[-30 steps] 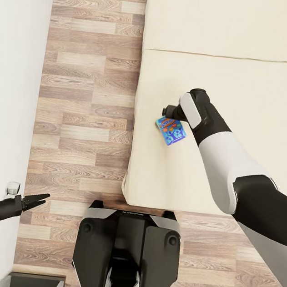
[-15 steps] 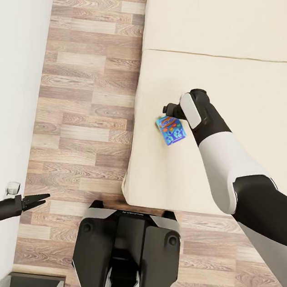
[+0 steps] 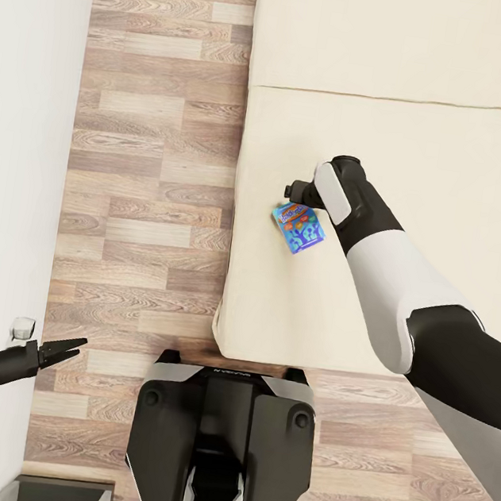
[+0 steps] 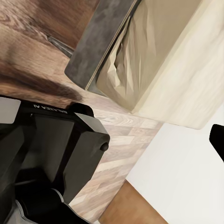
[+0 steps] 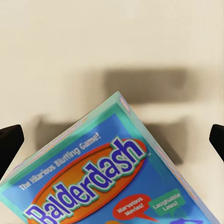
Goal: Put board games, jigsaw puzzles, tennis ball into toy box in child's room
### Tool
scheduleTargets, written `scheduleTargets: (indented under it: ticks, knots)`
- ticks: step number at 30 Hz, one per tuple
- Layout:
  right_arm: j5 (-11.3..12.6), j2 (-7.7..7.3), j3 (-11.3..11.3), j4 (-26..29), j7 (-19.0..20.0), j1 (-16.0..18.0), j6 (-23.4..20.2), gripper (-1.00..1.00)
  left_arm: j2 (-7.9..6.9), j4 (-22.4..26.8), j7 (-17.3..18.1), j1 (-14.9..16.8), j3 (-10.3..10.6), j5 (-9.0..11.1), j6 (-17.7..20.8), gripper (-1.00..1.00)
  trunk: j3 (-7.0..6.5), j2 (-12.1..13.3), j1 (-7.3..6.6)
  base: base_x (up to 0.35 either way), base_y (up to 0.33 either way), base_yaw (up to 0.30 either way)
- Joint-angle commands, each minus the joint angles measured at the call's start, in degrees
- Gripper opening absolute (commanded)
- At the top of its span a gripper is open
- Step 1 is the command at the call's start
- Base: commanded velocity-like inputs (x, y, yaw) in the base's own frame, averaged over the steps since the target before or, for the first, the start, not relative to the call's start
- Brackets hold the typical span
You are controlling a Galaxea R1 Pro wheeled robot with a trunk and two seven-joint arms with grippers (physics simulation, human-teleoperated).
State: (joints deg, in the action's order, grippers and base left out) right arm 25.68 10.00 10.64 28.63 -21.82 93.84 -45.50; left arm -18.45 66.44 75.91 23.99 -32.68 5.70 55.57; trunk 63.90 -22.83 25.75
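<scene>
**One game on bed, right gripper above it**

One board game (image 3: 298,228), small, blue, lies on the bed (image 3: 436,85) near its left edge. Right gripper (image 3: 298,192) hangs just above the game's far end, fingers spread wide. Left gripper (image 3: 67,350) is low at left over the floor (image 3: 147,187), fingers slightly parted, holding nothing.

The board game (image 3: 300,227) lies on the bed (image 3: 436,85) near its left edge, the right hand (image 3: 298,191) just behind it, the floor (image 3: 153,148) left of the bed, the left hand (image 3: 67,351) over the floor
</scene>
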Motion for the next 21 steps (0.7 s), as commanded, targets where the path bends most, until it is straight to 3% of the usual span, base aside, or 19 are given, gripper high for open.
scheduleTargets:
  ticks: [1, 21]
  knots:
    - [0.5, 0.0, 0.2, 0.0, -0.5, 0.0, -0.1, 1.0, -0.01, 0.0, 0.1, 0.0, 0.0, 0.1, 0.5, 1.0, 0.06, -0.1, 0.04, 0.0, 0.0, 0.0]
    - [0.5, 0.0, 0.3, -0.1, -0.5, 0.0, -0.1, 1.0, -0.01, 0.0, 0.1, 0.0, 0.0, 0.1, 0.5, 1.0, 1.1, -0.1, 0.04, 0.0, 0.0, 0.0]
